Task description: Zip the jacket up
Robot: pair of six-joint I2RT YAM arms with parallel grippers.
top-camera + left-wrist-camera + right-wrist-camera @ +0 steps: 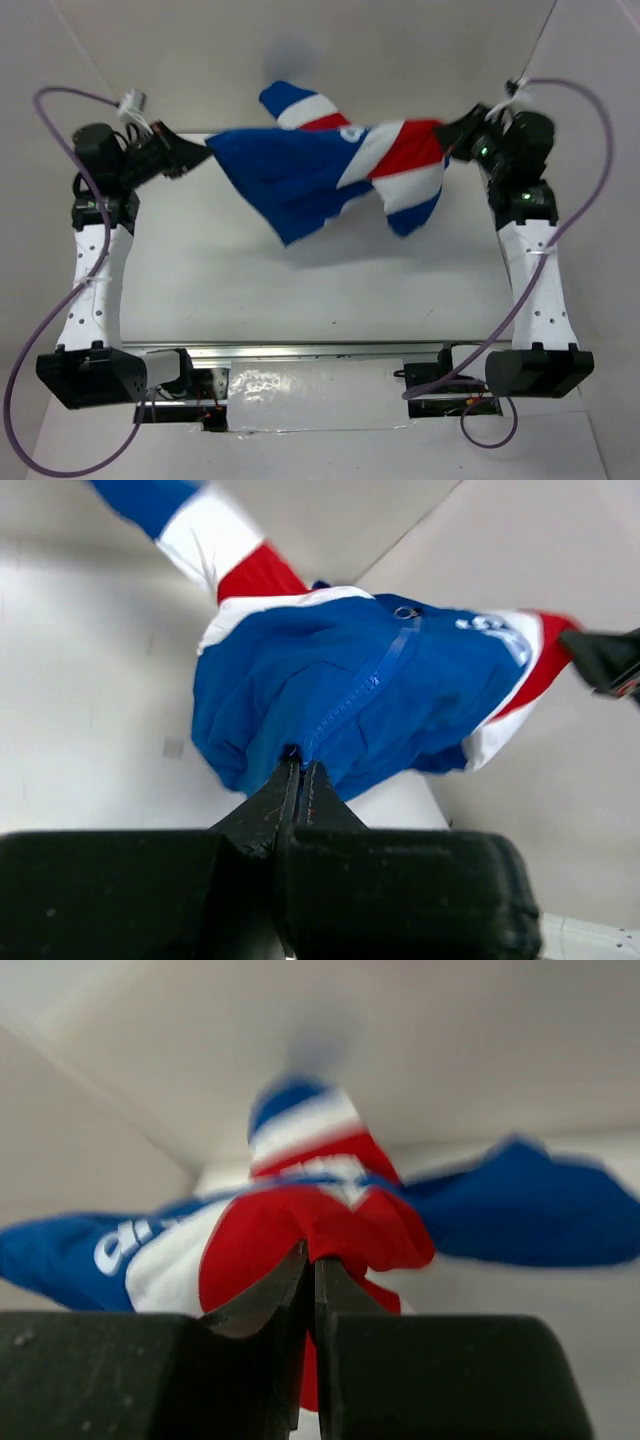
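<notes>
Two black grippers are sharing one garment. The small royal-blue fabric jacket with red-and-white panels is hanging stretched between them in the air above the flat white table, touching it nowhere that I can see. The left gripper is clenching a fold of blue cloth at one end. In its wrist view the fingers are pressing together on the fabric right where the blue zipper begins. The right gripper is biting the opposite end, its jaws squeezing a bunch of red cloth.

The jacket's long axis is running left to right from one gripper to the other. The zipper is lying along that axis, leading away from the left gripper toward the right. A small metal ring, probably the pull, is sitting at the far end of the visible zipper line and, by my reading, closer to the right gripper. The teeth between the left fingertips and that ring are looking joined. Whether any stretch beyond the ring is open is hidden by folds.

With both grippers occupied, one would be needing to let go to take the pull. The right arm is looking like the nearer candidate, while the left is anchoring the bottom end.
</notes>
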